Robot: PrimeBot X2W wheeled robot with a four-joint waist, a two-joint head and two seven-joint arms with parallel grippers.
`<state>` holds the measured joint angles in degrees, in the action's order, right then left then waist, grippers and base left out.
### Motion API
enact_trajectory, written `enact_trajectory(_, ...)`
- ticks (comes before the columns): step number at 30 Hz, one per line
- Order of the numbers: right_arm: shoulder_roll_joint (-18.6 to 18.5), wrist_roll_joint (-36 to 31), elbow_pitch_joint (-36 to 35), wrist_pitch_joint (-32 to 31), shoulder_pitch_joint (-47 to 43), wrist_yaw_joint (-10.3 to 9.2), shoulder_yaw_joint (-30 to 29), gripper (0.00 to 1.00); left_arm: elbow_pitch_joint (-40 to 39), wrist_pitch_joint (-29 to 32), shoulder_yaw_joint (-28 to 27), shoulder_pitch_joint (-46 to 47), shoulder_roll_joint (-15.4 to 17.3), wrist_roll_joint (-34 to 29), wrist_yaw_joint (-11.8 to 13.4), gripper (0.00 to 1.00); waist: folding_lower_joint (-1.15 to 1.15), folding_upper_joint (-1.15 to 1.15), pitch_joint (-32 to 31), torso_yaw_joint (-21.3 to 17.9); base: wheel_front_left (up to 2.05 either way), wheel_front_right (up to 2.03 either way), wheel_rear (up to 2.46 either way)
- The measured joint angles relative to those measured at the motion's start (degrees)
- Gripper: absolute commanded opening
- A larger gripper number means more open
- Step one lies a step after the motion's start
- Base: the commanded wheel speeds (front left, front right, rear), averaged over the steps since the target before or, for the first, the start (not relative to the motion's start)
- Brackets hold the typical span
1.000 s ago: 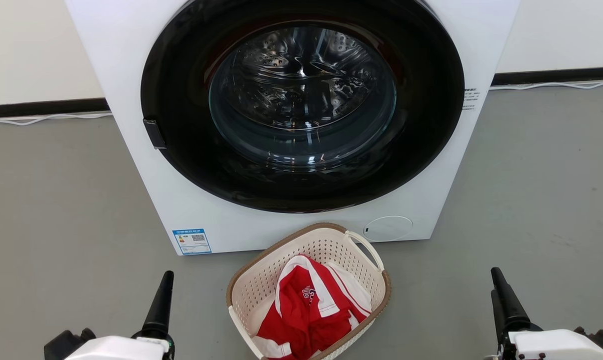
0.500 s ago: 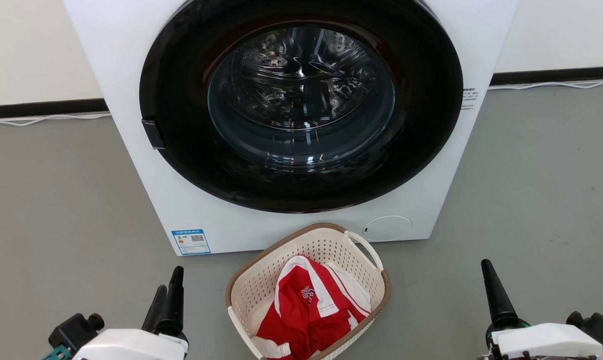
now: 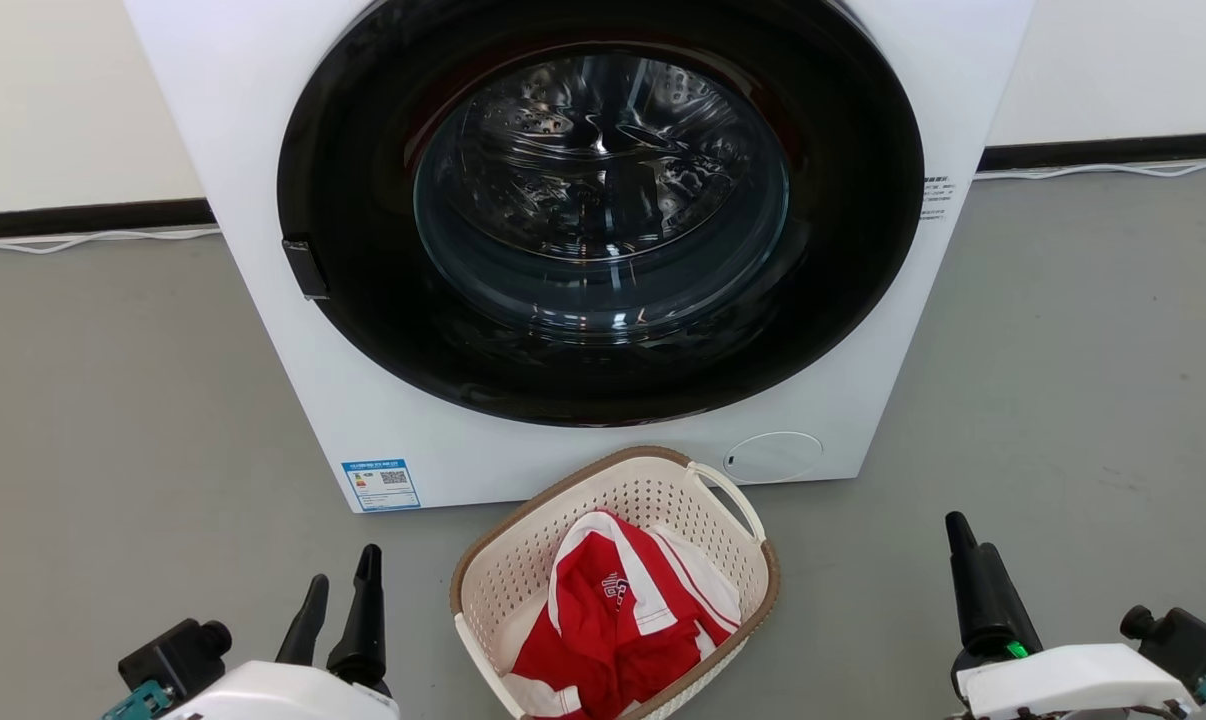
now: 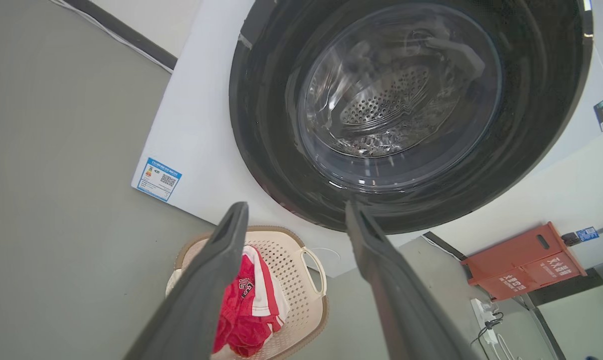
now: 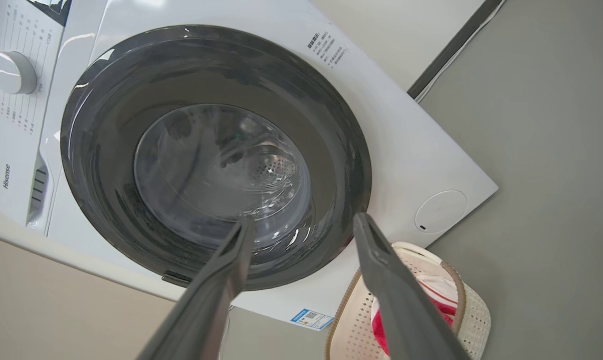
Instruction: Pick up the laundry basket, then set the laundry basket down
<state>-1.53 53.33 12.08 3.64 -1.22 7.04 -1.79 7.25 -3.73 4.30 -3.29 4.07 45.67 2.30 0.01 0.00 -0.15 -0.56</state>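
Head view: at the bottom edge, the left end effector [image 3: 341,590] stands with its two fingers parted and empty. The right end effector [image 3: 966,545] is opposite it, and the right wrist view shows its fingers spread, holding nothing. Between them, touching neither, the laundry basket [image 3: 508,575] sits on the grey floor [image 3: 113,420] with a red-and-white garment [image 3: 613,610] inside. Just behind it rises the white washing machine [image 3: 413,450] with its round dark door [image 3: 363,330].
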Motion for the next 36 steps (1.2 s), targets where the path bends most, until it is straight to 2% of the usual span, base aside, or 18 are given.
enact_trajectory(24, -0.24, -16.04, -0.73, 4.0, -1.15, 0.01, 1.63, 1.0, -3.2, -3.98, 5.2, -1.82, 3.22, -15.86, 6.03, 1.0, 0.0, 0.0, -0.18, -0.29, 0.0, 0.0, 0.0)
enact_trajectory(36, -0.38, -23.68, -1.76, 5.9, -1.11, 0.02, 2.12, 1.0, -4.99, -5.99, 7.11, -2.29, 3.86, -23.91, 7.92, 1.0, 0.0, 0.0, -0.32, -0.42, 0.0, 0.0, 0.0)
